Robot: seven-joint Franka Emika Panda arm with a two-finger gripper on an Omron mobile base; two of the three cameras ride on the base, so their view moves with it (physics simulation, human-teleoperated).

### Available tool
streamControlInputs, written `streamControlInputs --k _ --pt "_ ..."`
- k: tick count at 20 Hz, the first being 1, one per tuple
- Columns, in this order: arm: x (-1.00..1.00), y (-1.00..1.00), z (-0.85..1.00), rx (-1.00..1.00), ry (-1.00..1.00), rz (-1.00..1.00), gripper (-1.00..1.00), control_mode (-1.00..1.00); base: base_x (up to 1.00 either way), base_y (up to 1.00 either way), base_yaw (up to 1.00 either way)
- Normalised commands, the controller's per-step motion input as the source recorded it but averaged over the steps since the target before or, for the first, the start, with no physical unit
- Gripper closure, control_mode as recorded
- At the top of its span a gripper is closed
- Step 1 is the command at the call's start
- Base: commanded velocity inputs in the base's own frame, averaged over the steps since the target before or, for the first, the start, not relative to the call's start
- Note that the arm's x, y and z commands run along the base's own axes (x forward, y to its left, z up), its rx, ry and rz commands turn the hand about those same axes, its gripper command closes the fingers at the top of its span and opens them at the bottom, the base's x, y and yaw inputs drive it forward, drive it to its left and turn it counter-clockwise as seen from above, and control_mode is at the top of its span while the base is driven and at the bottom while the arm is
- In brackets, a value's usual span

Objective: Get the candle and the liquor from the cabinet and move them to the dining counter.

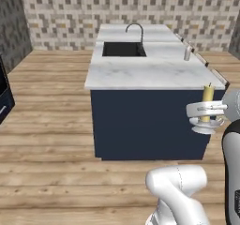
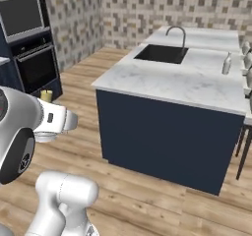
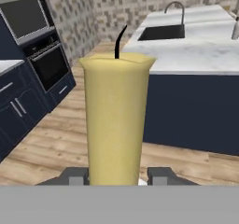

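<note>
**Candle in transit to the island**

The gripper is clamped on the pale-yellow cylindrical candle, black wick upright, filling the centre of the hand view. In the left base view the candle hangs at right of frame, off the near corner of the white marble island tabletop. Carrying step, I'd say; next it needs lifting over the edge and setting down short of the black sink.

Pale-yellow candle upright, beside the dining counter.
</note>
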Motion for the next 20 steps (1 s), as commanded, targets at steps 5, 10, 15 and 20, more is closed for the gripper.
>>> streamControlInputs --k 5,10,15,20 --pt "0.00 0.00 0.00 0.00 0.00 0.00 1.00 1.00 0.18 -0.79 0.00" --pt "0.00 0.00 0.00 0.00 0.00 0.00 1.00 1.00 0.21 -0.78 0.00" --pt "0.00 0.00 0.00 0.00 0.00 0.00 1.00 1.00 0.25 -0.77 0.00" --pt "0.00 0.00 0.00 0.00 0.00 0.00 1.00 1.00 0.32 -0.73 0.00"
